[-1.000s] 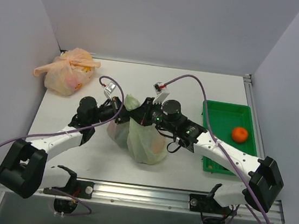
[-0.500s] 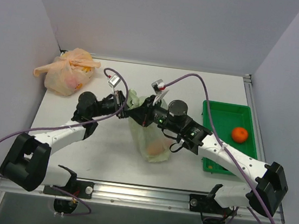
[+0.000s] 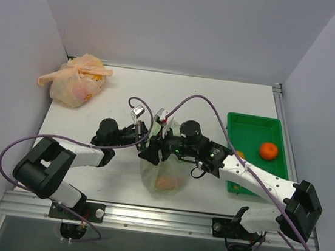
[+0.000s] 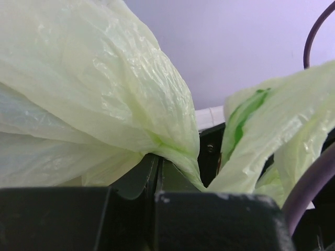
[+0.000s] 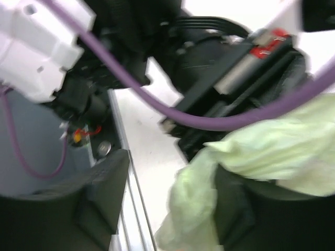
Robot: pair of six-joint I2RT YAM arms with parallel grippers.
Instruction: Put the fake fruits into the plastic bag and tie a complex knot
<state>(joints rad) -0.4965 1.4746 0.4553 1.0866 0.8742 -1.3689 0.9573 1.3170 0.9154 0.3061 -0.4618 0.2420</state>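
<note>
Both arms meet mid-table over the thin, crinkly pale green translucent plastic bag (image 3: 176,175). It sits on the white tabletop (image 3: 219,101) under the two wrists, w/ an orange-ish fake fruit (image 3: 163,183) showing thru its lower part. The left gripper (image 4: 157,163) is pinched tight on a gathered fold of the bag's film near the top: fingers together, plastic squeezed btwn them, the rest billowing up on both sides in the left wrist view. The right gripper (image 5: 167,204) is just beside it at the bag's top. Its wrist view is blurry, but the two dark fingers (image 5: 99,201) stand apart, w/ a crumpled bit of green film in the gap lying against one finger only, not clamped. On the right side a bright green rectangular plastic tray (image 3: 250,126) holds a round orange fake fruit (image 3: 268,151). A second orange one (image 3: 239,154) peeks out beside the right arm. Back-left corner: a bulging peach-orange plastic bag (image 3: 75,80), well apart from the rest.
</note>
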